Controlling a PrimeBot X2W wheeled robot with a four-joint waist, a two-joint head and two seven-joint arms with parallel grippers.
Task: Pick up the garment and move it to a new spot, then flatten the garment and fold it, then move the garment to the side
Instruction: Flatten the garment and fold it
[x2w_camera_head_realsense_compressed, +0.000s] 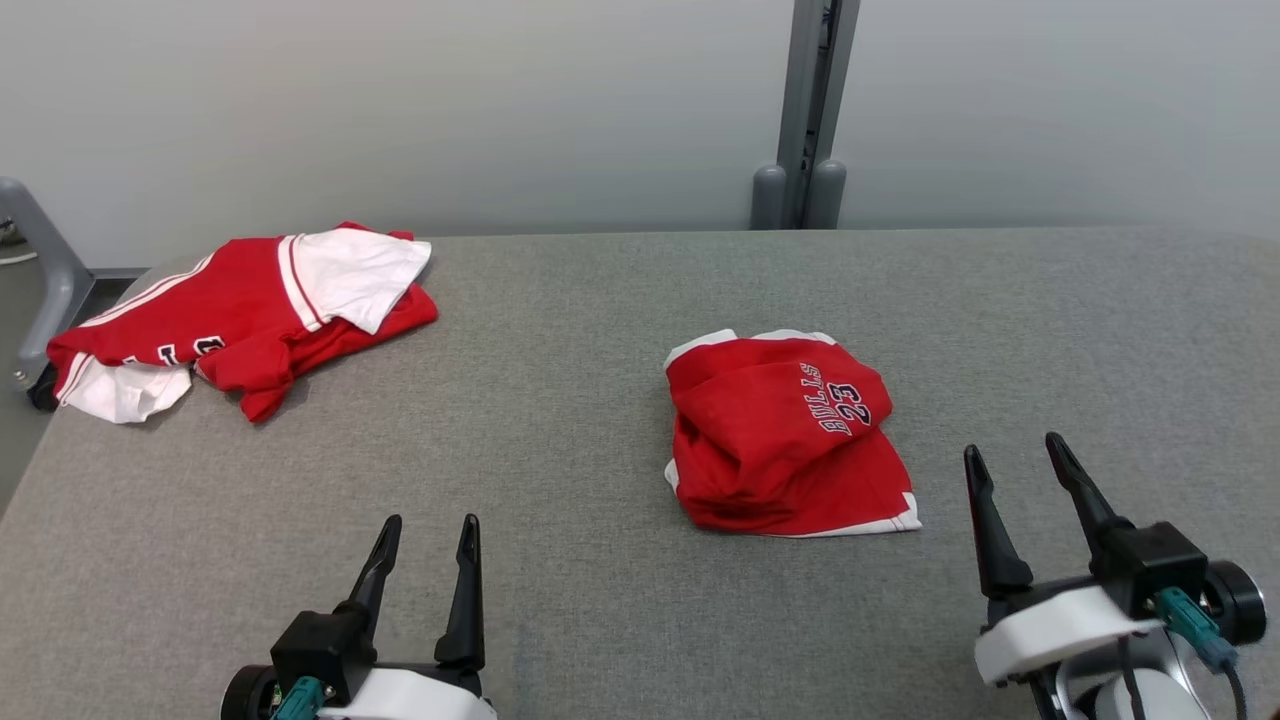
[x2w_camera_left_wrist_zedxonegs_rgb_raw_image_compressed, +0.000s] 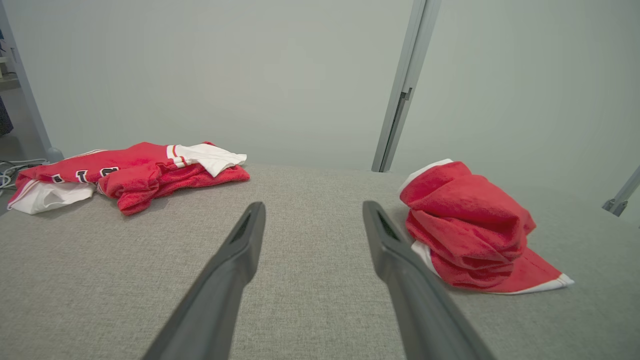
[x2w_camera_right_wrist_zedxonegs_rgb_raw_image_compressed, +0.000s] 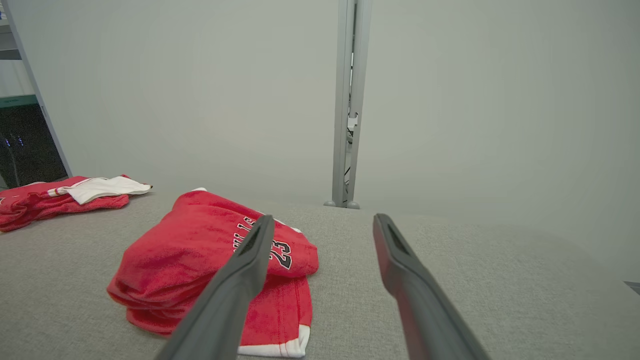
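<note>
The grey fabric-covered table (x2w_camera_head_realsense_compressed: 600, 400) spans the whole head view, with a pale wall (x2w_camera_head_realsense_compressed: 500, 100) behind it and a grey post (x2w_camera_head_realsense_compressed: 805, 120) standing at the far edge.

Two garments lie on the table, well apart. The wider one, a red-and-white garment (x2w_camera_head_realsense_compressed: 250, 320), sprawls at the far left corner with white panels turned out at both of its ends. The task's piece, the red Bulls garment (x2w_camera_head_realsense_compressed: 780, 440), sits crumpled in a loose mound right of centre. Its "BULLS 23" print faces up and its white hem trim lies along the near edge.

Two grippers hover over the near edge of the table. The right gripper (x2w_camera_head_realsense_compressed: 1012, 446) stands just right of the red Bulls garment – fingers spread wide, nothing between them, not touching the cloth. The left gripper (x2w_camera_head_realsense_compressed: 431, 522) is at the lower left, likewise spread and empty, over bare fabric and well apart from both garments.

Count: one table, two garments, two grippers, four fingers in all.
</note>
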